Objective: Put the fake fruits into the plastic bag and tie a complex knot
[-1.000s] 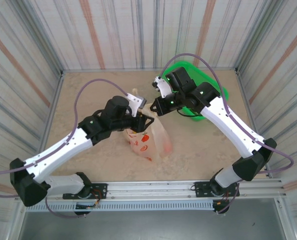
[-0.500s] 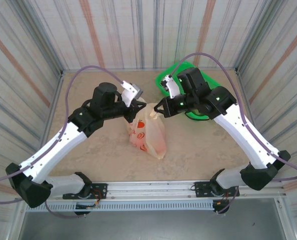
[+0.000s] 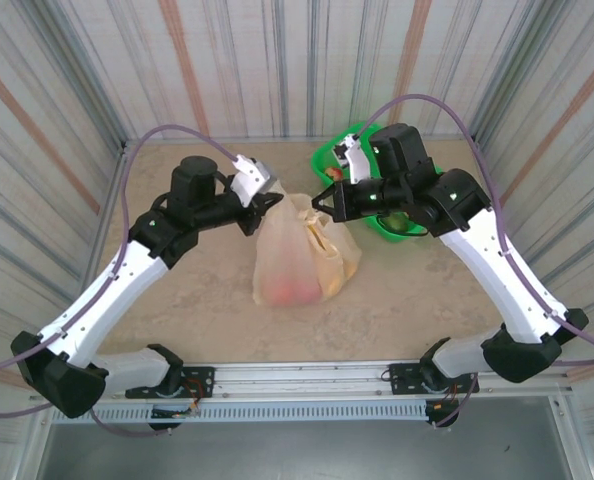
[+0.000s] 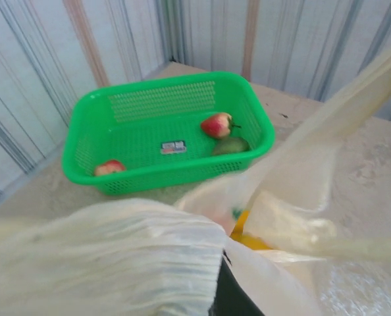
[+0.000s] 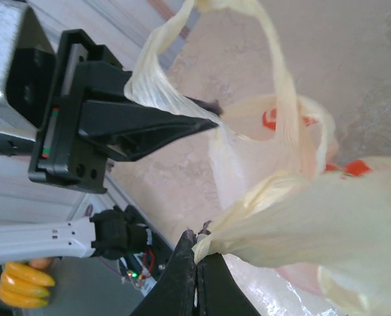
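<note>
The cream plastic bag (image 3: pixel 302 255) hangs upright between my two grippers, stretched by its handles. My left gripper (image 3: pixel 265 203) is shut on the left handle (image 5: pixel 162 72); its dark jaws (image 5: pixel 205 118) pinch the twisted strip. My right gripper (image 3: pixel 318 203) is shut on the right handle, with the bunched plastic (image 5: pixel 248 227) squeezed at the tips of my right gripper (image 5: pixel 197 253). Fake fruits show through the bag: a red one (image 3: pixel 292 290) low down and a yellow one (image 4: pixel 245 234). In the left wrist view bag plastic (image 4: pixel 116 263) covers my own fingers.
The green basket (image 4: pixel 169 131) stands at the back right, behind the right arm, also seen from above as a green basket (image 3: pixel 349 150). It holds a red-green apple (image 4: pixel 216 125), a dark green fruit (image 4: pixel 232 145) and a red fruit (image 4: pixel 108 168). Striped walls enclose the table.
Both grippers have risen and moved toward the back, pulling the bag from lying slumped to hanging upright. The left gripper closed on its handle.
</note>
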Robot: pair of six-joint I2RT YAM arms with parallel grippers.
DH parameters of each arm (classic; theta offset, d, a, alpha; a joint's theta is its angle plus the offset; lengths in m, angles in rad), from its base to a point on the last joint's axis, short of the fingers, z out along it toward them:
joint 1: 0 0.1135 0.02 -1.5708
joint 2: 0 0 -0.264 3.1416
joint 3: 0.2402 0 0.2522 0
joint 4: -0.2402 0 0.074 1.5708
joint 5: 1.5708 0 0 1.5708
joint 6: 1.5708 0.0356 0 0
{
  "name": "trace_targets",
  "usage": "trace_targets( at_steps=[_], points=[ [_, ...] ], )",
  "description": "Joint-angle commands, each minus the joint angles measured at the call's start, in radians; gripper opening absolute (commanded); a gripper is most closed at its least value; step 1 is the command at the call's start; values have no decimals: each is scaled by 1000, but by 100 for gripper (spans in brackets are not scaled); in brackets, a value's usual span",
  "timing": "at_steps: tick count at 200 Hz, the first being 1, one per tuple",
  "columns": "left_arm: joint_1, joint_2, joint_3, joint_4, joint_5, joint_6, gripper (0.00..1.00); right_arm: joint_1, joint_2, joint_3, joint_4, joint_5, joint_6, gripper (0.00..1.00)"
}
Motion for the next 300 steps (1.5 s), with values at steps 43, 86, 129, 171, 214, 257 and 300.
trace_targets(
  at_steps=[43,86,129,171,214,257,300],
  points=[
    [15,-126,-215,160,139,-97,39,3,-104,-180,22,-22,-30,8],
    [17,-153,-257,182,17,-82,49,21,-135,-172,-112,223,-204,44],
    [16,-72,-238,265,39,-118,58,-2,-255,-219,71,385,-314,53],
    [20,-123,-365,402,-43,-142,59,-127,-245,-460,380,210,-499,53],
    [15,-199,-417,436,-89,-140,61,-167,-202,-617,637,100,-584,60],
    [3,-209,-415,434,-86,-135,60,-195,-145,-639,695,-8,-572,55],
    [-1,-242,-425,436,-149,-101,60,-211,-112,-448,562,-158,-422,0]
  ],
)
